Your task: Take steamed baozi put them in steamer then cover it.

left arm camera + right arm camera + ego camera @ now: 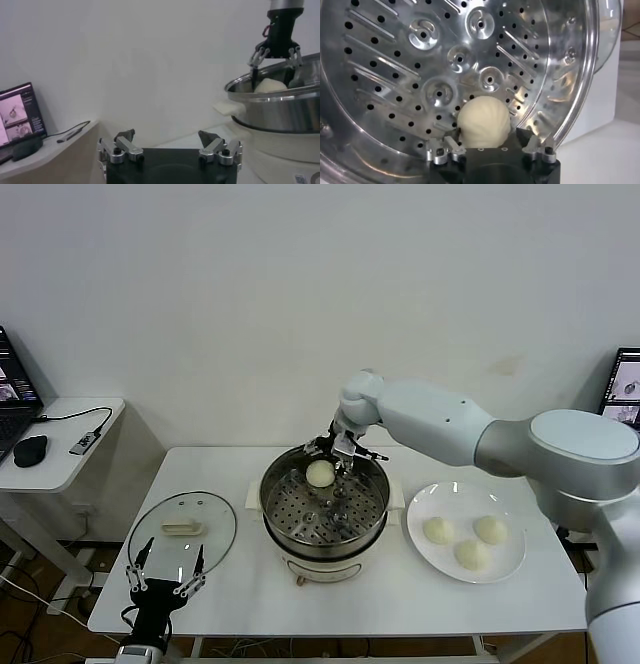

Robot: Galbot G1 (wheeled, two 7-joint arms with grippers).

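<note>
I see the right gripper [340, 452] over the far side of the steamer [372, 519], fingers spread around one baozi [320, 473] that rests on the perforated floor. Three more baozi [466, 540] sit on the white plate [424, 556] — lid [215, 519] flat on the table. The left gripper [166, 579] hangs spread wide near the lid's front edge — idle.

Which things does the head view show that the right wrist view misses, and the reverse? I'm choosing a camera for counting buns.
Only the head view shows the plate with three buns, the whole glass lid on the table, and the open left gripper near that lid. Only the right wrist view shows the steamer floor's holes close up. Both show the steamer, one bun inside it, and the open right gripper over that bun.
</note>
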